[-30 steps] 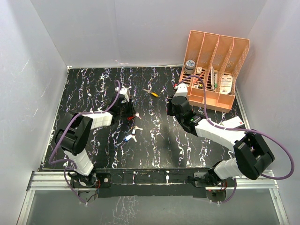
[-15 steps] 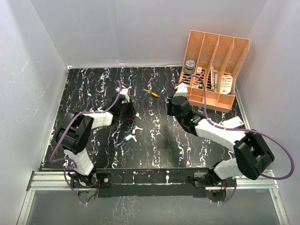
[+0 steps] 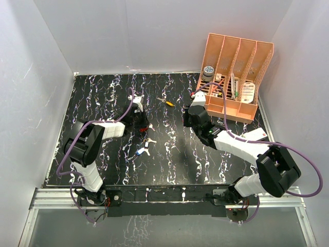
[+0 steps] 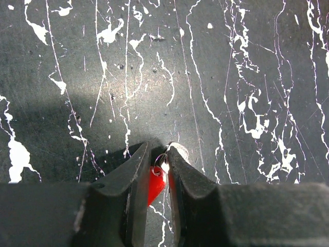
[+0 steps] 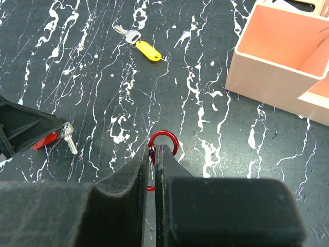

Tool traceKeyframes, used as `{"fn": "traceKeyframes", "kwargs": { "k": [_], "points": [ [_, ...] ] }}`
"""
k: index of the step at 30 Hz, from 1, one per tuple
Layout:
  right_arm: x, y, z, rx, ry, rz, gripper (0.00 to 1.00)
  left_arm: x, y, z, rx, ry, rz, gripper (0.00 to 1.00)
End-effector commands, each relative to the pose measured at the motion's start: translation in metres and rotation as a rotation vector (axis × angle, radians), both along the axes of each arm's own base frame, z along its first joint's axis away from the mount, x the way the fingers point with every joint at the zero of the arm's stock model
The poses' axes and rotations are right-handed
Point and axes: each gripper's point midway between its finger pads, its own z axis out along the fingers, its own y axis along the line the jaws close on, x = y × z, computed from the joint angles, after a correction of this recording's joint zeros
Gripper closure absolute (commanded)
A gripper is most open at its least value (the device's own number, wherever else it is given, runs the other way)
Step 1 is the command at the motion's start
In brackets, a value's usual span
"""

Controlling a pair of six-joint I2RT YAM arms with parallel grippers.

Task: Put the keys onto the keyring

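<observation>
My left gripper (image 4: 158,154) is partly open around the red-headed key (image 4: 155,184); its silver blade (image 4: 178,150) sticks out past the fingertips just above the table. In the right wrist view the same key (image 5: 47,140) shows at the left edge. My right gripper (image 5: 156,149) is shut on the red keyring (image 5: 165,138), held well above the table. A yellow-headed key (image 5: 148,51) lies farther back and also shows in the top view (image 3: 168,103). In the top view a white-headed key (image 3: 150,140) and a blue-headed key (image 3: 140,151) lie in front of my left gripper (image 3: 141,123).
An orange desk organiser (image 3: 234,77) with several items stands at the back right, close to my right gripper (image 3: 187,121); its corner shows in the right wrist view (image 5: 288,56). White walls enclose the black marbled table (image 3: 103,98).
My left arm has shifted slightly to the right at the red-headed key. The right arm and the loose keys have not moved.
</observation>
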Motion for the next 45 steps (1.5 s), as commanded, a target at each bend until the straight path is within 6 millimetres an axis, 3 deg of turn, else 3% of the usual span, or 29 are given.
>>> {"fn": "traceKeyframes", "kwargs": {
  "k": [1, 11, 18, 20, 23, 45],
  "points": [
    [0.008, 0.003, 0.032, 0.031, -0.080, -0.011, 1.00, 0.004, -0.002, 0.011, -0.002, -0.023, -0.012, 0.82],
    [0.008, 0.002, 0.032, 0.030, -0.080, -0.013, 1.00, 0.004, -0.001, 0.016, 0.002, -0.032, -0.012, 0.91],
    [0.008, 0.003, 0.032, 0.030, -0.078, -0.009, 1.00, 0.006, -0.002, 0.035, -0.011, -0.066, -0.013, 0.95],
    [0.008, 0.003, 0.032, 0.030, -0.077, -0.008, 1.00, 0.007, -0.003, 0.041, -0.015, -0.074, -0.018, 0.92],
    [0.008, 0.003, 0.032, 0.029, -0.077, -0.009, 1.00, 0.007, -0.003, 0.043, -0.007, -0.066, -0.023, 0.77],
    [0.007, 0.002, 0.033, 0.030, -0.077, -0.009, 1.00, 0.000, 0.007, 0.030, 0.030, -0.036, 0.000, 0.71]
  ]
}}
